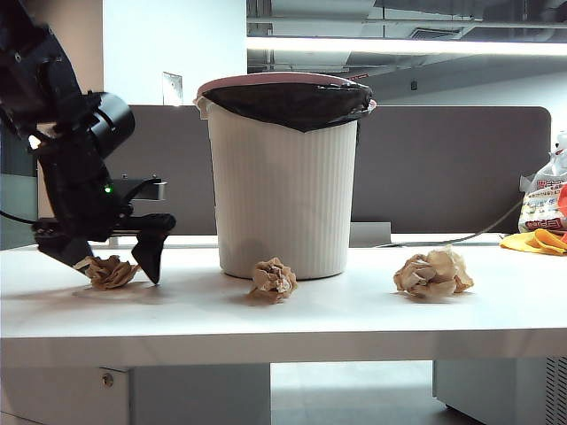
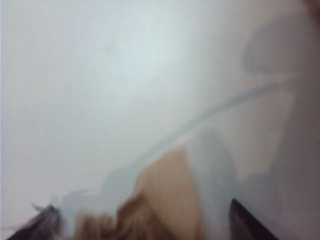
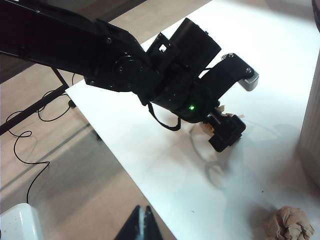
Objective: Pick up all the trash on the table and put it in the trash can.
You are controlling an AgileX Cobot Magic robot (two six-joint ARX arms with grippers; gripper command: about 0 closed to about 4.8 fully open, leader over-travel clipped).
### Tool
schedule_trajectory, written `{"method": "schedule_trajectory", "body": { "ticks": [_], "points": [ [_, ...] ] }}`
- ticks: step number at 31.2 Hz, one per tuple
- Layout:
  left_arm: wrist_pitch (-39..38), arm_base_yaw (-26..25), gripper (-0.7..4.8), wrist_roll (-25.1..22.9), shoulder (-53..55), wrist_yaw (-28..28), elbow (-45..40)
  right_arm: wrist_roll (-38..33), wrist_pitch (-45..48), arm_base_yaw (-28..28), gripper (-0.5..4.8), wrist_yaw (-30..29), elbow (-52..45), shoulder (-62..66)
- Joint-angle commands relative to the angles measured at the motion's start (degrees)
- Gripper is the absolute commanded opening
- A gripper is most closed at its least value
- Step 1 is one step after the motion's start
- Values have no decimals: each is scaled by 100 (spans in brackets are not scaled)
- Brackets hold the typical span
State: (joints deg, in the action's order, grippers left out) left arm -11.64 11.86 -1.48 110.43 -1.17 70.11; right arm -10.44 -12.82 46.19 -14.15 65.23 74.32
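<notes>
Three crumpled tan paper balls of trash lie on the white table (image 1: 354, 319): one at the left (image 1: 110, 272), one in front of the trash can (image 1: 272, 279), and a larger, paler one at the right (image 1: 433, 273). The off-white ribbed trash can (image 1: 283, 186) with a black liner stands mid-table. My left gripper (image 1: 115, 273) is down at the table, open, its fingers on either side of the left ball (image 2: 160, 200); that view is blurred. My right gripper (image 3: 142, 220) is shut and empty beyond the table's edge, out of the exterior view. The middle ball (image 3: 290, 223) shows in its view.
A printed white bag (image 1: 542, 199) and a yellow cloth (image 1: 539, 241) sit at the far right. A grey-brown divider (image 1: 443, 168) backs the table. The left arm (image 3: 150, 70) stretches over the table corner. Cables lie on the floor (image 3: 30, 145).
</notes>
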Motion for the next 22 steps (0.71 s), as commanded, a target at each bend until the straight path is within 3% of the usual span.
{"method": "schedule_trajectory", "body": {
  "ticks": [1,2,4,6,13,19,22],
  "points": [
    [-39,4,370,4,57,-11,11,22,37,2,-8,4,28,-31],
    [-70,7,278,4,70,-11,11,22,31,2,-8,4,28,-31],
    [-162,7,18,2,70,-9,11,20,22,4,-8,0,28,-31],
    [-247,7,-8,50,61,-11,13,22,20,4,-8,2,31,-31],
    [-503,7,-6,400,-385,271,46,181,57,-70,-8,79,76,-210],
    [-129,74,-6,914,-1600,623,83,186,-87,-407,-8,111,374,-522],
    [-13,192,-6,946,-2199,844,380,190,-197,-610,-8,365,560,-726]
  ]
}}
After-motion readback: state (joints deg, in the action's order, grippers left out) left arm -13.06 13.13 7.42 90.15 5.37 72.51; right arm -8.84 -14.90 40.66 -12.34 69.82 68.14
